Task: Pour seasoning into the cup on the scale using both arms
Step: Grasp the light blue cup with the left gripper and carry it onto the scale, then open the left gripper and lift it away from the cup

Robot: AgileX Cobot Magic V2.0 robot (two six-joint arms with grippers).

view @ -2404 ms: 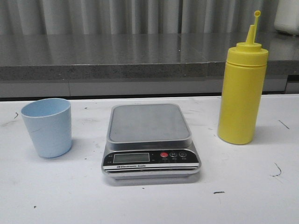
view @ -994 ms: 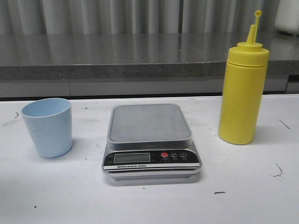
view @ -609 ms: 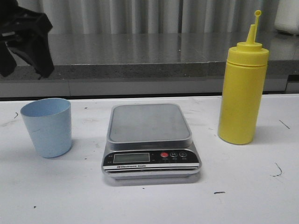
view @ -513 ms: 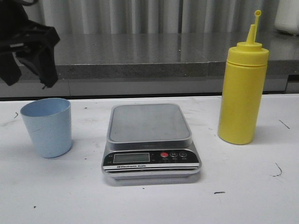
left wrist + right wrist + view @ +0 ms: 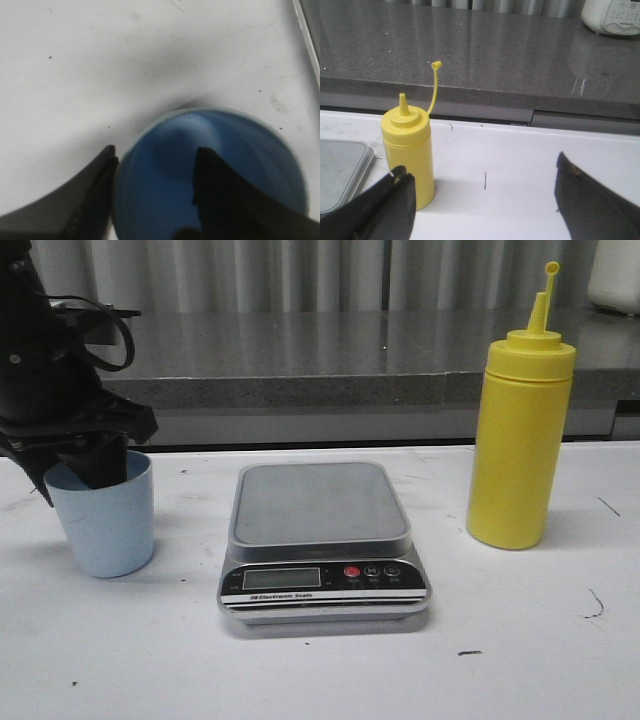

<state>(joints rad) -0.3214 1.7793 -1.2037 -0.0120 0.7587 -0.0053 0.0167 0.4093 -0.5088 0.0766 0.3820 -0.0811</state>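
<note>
A white desk (image 5: 520,660), marked with small dark scuffs and scratches, fills the foreground under even indoor light. Behind it runs a raised grey speckled stone ledge (image 5: 330,355) with a glossy, reflective top. Pale pleated curtains (image 5: 300,275) hang along the back, and a white appliance (image 5: 612,15) sits on the ledge's far right.
</note>
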